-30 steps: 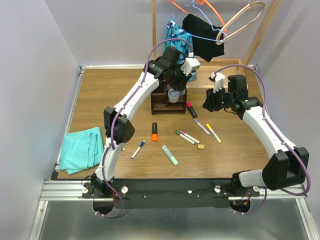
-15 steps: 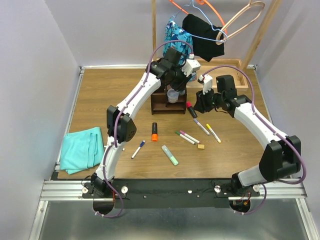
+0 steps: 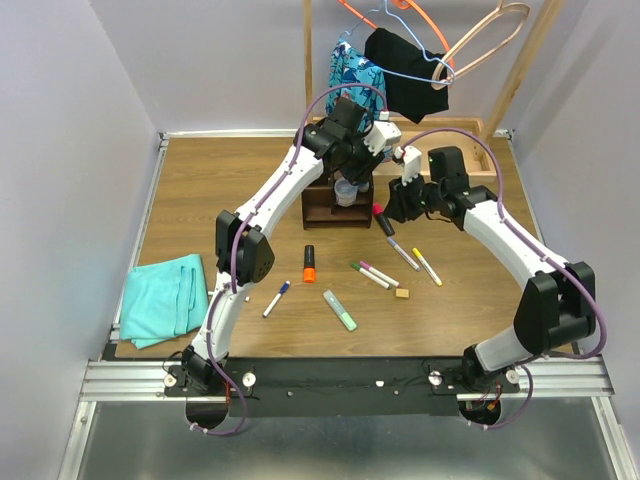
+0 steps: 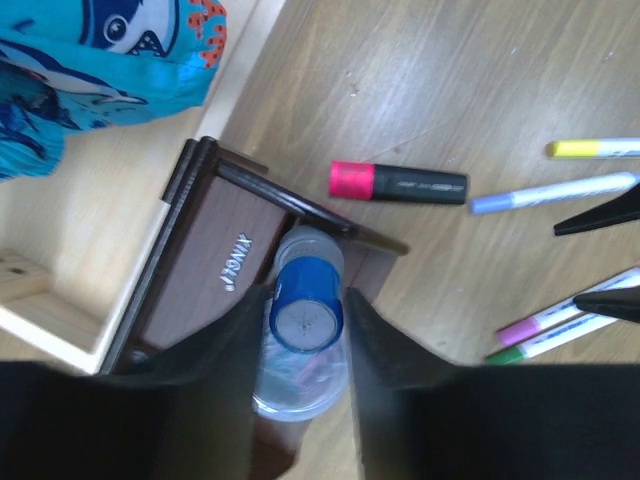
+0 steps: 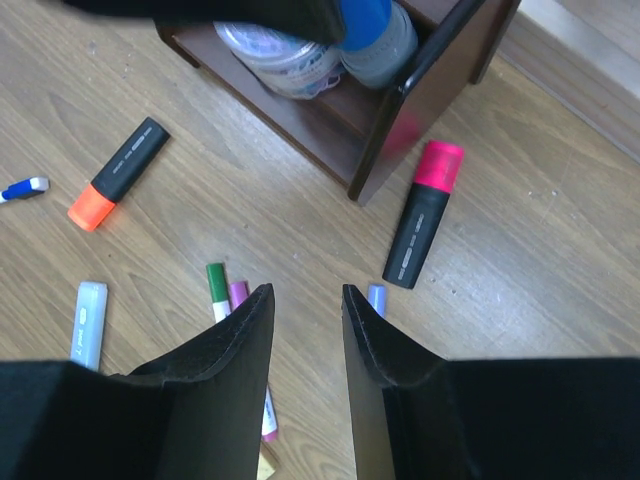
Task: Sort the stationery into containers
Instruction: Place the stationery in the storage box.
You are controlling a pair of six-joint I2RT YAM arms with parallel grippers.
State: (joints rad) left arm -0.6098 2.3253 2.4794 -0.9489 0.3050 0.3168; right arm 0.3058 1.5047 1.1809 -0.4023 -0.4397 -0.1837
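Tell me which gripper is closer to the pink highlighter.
Right. The open right gripper hovers just above and beside the highlighter. The left gripper is over the organizer, opening around the blue-capped tub.

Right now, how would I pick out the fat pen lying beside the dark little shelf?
Find the dark brown organizer. Just off its right corner, near the open right gripper, lies a stubby highlighter. Its black body and pink cap set it apart from the thin white markers.
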